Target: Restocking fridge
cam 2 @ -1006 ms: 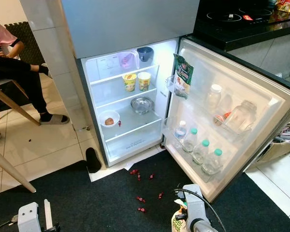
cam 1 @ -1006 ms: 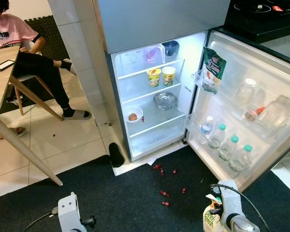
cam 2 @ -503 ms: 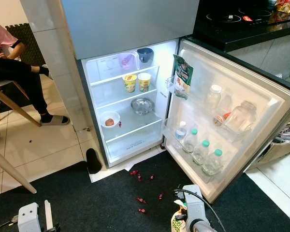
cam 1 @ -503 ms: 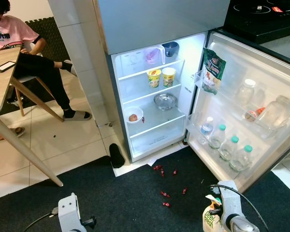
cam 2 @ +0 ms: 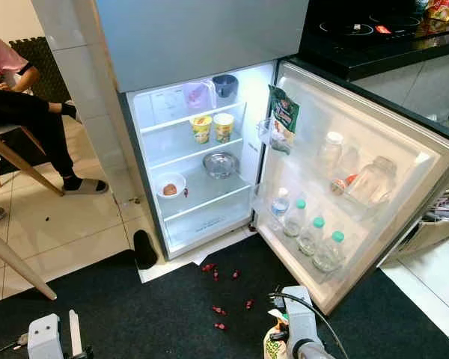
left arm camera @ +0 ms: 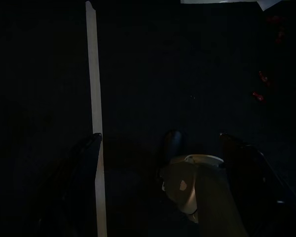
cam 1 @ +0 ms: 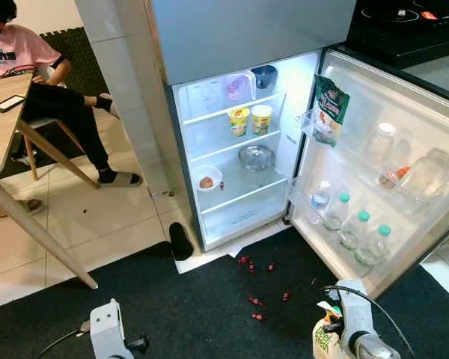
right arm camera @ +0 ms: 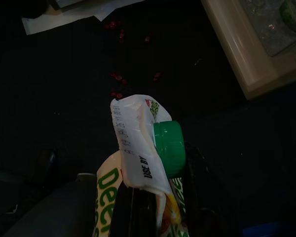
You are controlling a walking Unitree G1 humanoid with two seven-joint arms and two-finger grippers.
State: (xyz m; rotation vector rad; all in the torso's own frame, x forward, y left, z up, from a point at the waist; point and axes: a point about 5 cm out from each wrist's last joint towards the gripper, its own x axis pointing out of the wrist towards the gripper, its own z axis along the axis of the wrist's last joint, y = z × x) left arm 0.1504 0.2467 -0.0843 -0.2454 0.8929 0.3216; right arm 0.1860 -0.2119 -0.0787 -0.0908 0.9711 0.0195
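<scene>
The fridge (cam 1: 232,149) stands open at twelve o'clock, its door (cam 1: 389,172) swung out toward two with four water bottles (cam 1: 348,224) in the bottom rack. Two noodle cups (cam 1: 250,118) share a shelf above a steel bowl (cam 1: 255,156). Low at five o'clock, the right gripper (right arm camera: 158,207) is clamped on a green-capped juice carton (right arm camera: 143,148); the wrist view reads "USE BY". The left gripper (left arm camera: 160,187) hangs idle, jaws apart. Red candies (cam 1: 254,299) dot the dark mat (cam 1: 194,307).
</scene>
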